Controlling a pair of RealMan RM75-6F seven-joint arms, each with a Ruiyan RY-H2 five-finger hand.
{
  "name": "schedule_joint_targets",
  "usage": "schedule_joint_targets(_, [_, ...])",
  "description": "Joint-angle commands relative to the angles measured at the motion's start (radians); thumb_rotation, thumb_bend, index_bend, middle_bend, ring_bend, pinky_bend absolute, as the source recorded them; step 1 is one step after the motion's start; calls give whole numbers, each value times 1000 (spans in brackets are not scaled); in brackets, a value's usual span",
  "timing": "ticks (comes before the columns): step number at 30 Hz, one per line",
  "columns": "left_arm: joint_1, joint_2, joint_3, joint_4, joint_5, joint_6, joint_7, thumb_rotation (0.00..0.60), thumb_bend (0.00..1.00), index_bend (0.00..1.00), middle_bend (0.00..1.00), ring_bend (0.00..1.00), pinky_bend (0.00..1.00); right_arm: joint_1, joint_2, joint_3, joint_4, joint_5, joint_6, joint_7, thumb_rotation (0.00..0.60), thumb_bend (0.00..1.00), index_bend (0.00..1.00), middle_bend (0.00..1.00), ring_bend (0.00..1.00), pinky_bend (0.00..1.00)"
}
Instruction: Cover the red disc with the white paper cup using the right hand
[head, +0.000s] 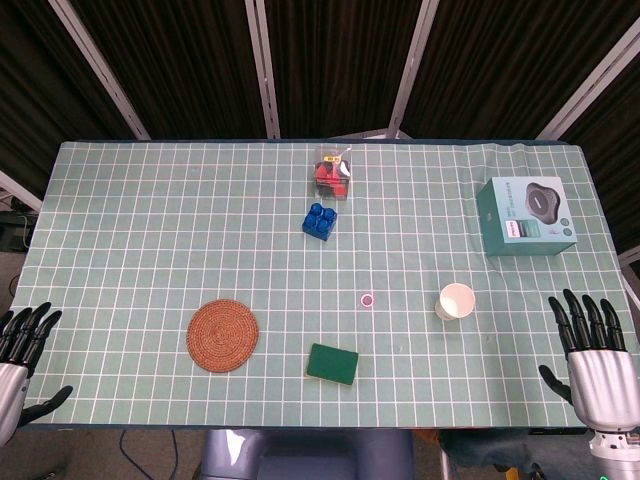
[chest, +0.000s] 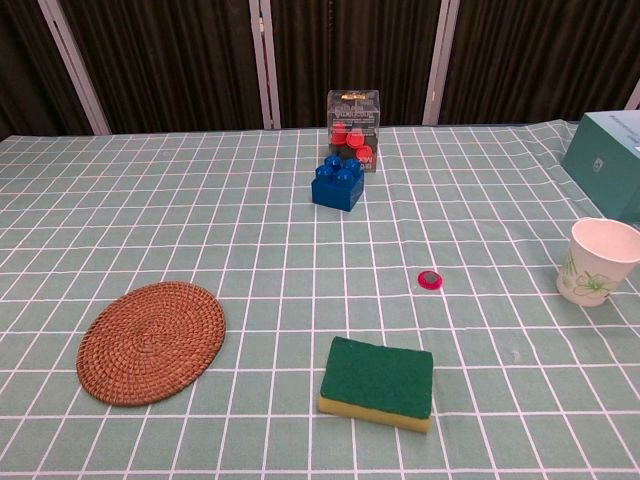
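The small red disc lies flat on the green checked tablecloth, right of centre. The white paper cup stands upright, mouth up, to the right of the disc and apart from it. My right hand hovers at the table's near right corner with its fingers spread and nothing in it, well right of the cup. At the near left edge my left hand is likewise spread and holds nothing. The chest view shows neither hand.
A green and yellow sponge lies near the front edge. A round woven coaster sits to the left. A blue brick and a clear box of red pieces stand further back. A teal box is at the right.
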Motion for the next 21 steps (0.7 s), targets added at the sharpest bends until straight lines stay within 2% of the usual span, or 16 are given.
schedule_joint_targets(1, [0,0,0,0,0,0,0,600,0,0,0,0,0,1,-1,0,0,0,-2,-2,600,0,0,0,0,0])
schedule_joint_targets(7, [1,-2,-1,3,0,1,3,600,0,0,0,0,0,8,-6,-3,7,0,-17,-12,600,0,0,0,0,0])
schedule_joint_targets(11, [-7,-11,-11,5,-19,-16,20,600,0,0,0,0,0,44,-25,-5,27,-11,-78,-64,600,0,0,0,0,0])
schedule_joint_targets(21, [-36,-52,-42,10,-75,-66,77,600,0,0,0,0,0,294,-112,9,124,-170,-404,-374,600,0,0,0,0,0])
